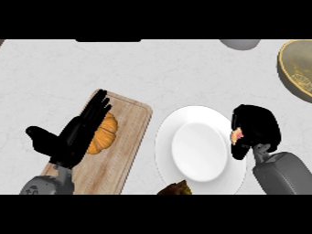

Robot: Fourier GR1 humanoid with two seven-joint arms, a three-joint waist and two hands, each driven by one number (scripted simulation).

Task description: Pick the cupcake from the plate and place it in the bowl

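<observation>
With right hand (254, 130) fingers curled round the cupcake (238, 135) at the plate's (185, 114) right rim, lift straight, then carry far-right to the bowl (307, 68), left hand (74, 132) resting released.

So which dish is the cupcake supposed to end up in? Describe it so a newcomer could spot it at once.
Start at the white plate in the middle of the pale counter, where the right hand is curled round the cupcake. Go up and right to the far right edge: the bowl sits there, partly cut off. It is olive-gold and deep, unlike the flat white plate.
</observation>
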